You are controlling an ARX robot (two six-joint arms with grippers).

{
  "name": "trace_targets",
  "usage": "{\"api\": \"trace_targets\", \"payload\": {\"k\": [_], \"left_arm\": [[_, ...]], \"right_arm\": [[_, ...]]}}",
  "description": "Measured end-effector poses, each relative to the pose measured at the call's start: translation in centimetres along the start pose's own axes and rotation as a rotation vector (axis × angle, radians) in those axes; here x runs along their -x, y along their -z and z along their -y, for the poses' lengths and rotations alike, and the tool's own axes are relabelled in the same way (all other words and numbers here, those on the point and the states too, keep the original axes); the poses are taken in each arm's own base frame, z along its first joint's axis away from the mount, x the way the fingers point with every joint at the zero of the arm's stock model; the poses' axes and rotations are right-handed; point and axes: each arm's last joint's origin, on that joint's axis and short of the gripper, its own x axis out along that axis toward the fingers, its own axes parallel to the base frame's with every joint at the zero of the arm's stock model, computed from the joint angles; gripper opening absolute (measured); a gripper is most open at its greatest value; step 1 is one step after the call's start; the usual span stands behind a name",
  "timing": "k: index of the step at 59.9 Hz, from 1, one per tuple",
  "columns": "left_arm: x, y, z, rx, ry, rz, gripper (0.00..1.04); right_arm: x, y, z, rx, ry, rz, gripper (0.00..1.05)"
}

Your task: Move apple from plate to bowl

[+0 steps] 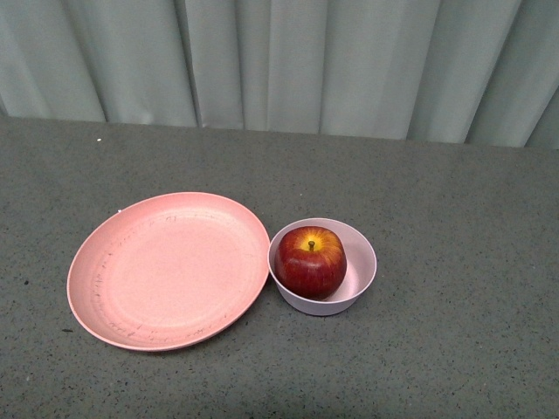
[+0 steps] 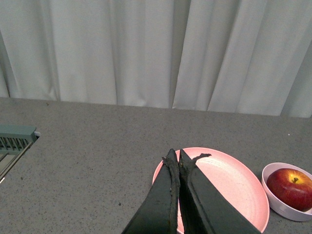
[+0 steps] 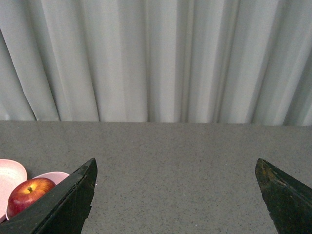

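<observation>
Left gripper (image 2: 175,155) pressed closed above plate (image 2: 234,183); right gripper (image 3: 175,168) spread wide, holding nothing, apple (image 3: 28,194) in bowl (image 3: 57,176) beside one finger.

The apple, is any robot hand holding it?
No. The apple sits in the bowl. The left hand is shut on nothing; the right hand is open and empty.

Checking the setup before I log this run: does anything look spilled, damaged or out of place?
Nothing stands out. The apple sits upright in the bowl, stem up. The plate lies flat beside it, holding nothing, with only dark scuff marks. No spills on the table.
</observation>
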Motion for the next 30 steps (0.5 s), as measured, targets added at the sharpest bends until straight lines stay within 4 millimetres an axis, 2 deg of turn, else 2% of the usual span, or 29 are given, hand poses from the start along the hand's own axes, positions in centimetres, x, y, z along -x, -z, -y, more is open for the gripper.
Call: {"api": "trace_targets", "payload": {"k": [8, 30], "left_arm": [[0.00, 0.01, 0.00, 0.001, 0.000, -0.001, 0.05], [0.01, 0.00, 0.00, 0.000, 0.000, 0.000, 0.67]], "right_arm": [[0.00, 0.00, 0.00, 0.000, 0.000, 0.000, 0.95], [0.00, 0.00, 0.00, 0.000, 0.000, 0.000, 0.95]]}}
